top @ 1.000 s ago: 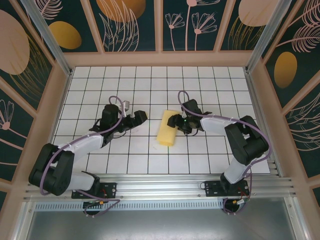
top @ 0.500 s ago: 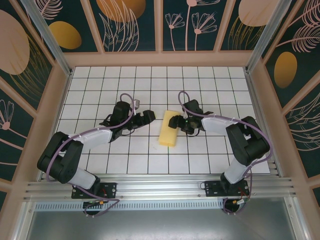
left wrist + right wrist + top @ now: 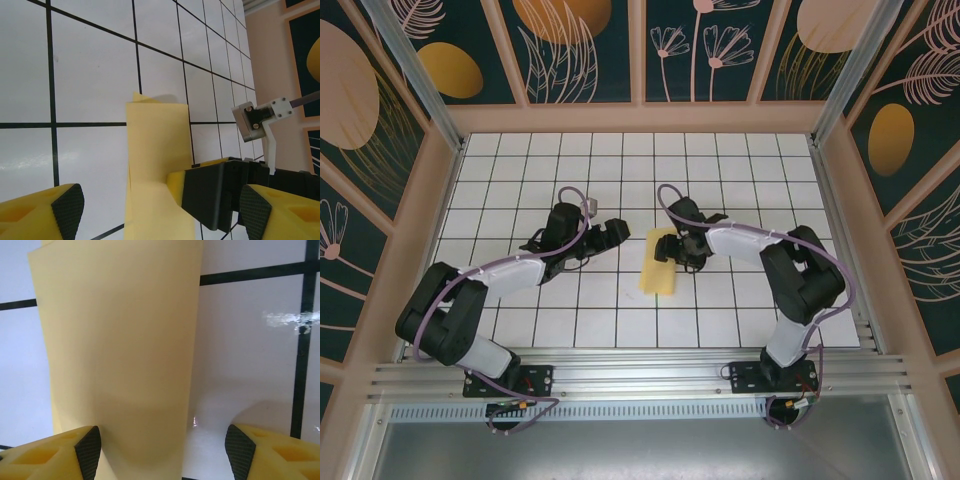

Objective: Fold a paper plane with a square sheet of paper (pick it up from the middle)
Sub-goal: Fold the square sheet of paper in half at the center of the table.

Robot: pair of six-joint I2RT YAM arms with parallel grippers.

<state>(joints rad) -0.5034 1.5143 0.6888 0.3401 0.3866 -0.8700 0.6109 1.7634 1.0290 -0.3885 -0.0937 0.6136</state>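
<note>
The square sheet of paper [image 3: 658, 266] is yellow and lies folded into a long strip on the white grid table, about one tile wide. Its far end lifts slightly in the left wrist view, where the sheet [image 3: 156, 150] runs up the middle. My right gripper [image 3: 671, 246] hangs open over the strip's far end, and one yellow fingertip [image 3: 176, 186] rests on the paper. In the right wrist view the sheet [image 3: 120, 340] lies beneath the open right gripper [image 3: 161, 447], towards its left finger. My left gripper [image 3: 611, 233] is open, just left of the strip, its jaws [image 3: 161, 210] facing it.
The white grid table [image 3: 520, 170] is boxed in by a wooden frame with patterned walls. An aluminium rail [image 3: 640, 365] runs along the near edge by the arm bases. Free tiles lie behind and to both sides of the arms.
The left arm swung right towards the paper and its jaws narrowed a little. The right gripper turned a little over the strip's far end, and the paper shifted slightly.
</note>
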